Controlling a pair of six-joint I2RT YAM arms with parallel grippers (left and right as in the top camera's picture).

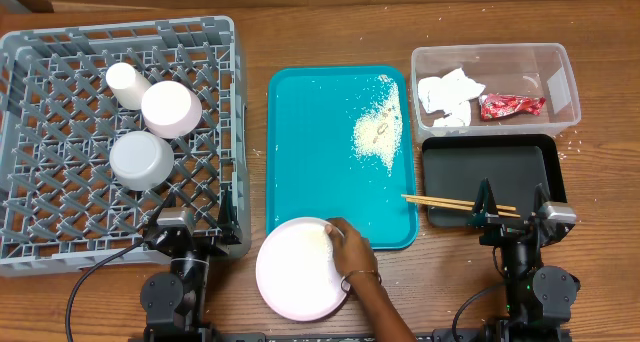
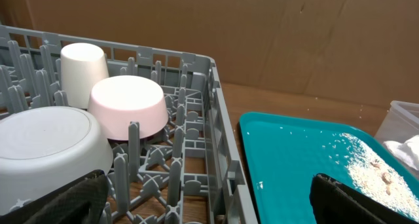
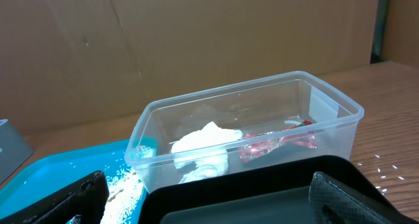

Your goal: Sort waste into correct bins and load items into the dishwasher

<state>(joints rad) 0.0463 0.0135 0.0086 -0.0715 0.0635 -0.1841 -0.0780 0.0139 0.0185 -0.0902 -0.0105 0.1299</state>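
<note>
The grey dishwasher rack (image 1: pixel 60 237) at the left holds an upturned white cup (image 1: pixel 128 84), a pale pink bowl (image 1: pixel 172 109) and a grey-white bowl (image 1: pixel 141 160); all three show in the left wrist view too, the bowl (image 2: pixel 127 106) in the middle. My left gripper (image 1: pixel 190 225) (image 2: pixel 209 201) stands open at the rack's front right corner. Rice grains (image 1: pixel 378 130) lie on the teal tray (image 1: pixel 310 152). The clear tub (image 1: pixel 560 67) (image 3: pixel 196 106) holds a napkin (image 1: pixel 448 94) and a red wrapper (image 1: pixel 511 106). My right gripper (image 1: pixel 512 207) (image 3: pixel 209 201) is open at the black tray's (image 1: pixel 490 172) front edge.
A person's hand (image 1: pixel 352 254) holds a round white plate (image 1: pixel 298 270) on the table just in front of the teal tray. Wooden chopsticks (image 1: pixel 455 203) lie across the black tray's front left corner. Cardboard walls stand behind the table.
</note>
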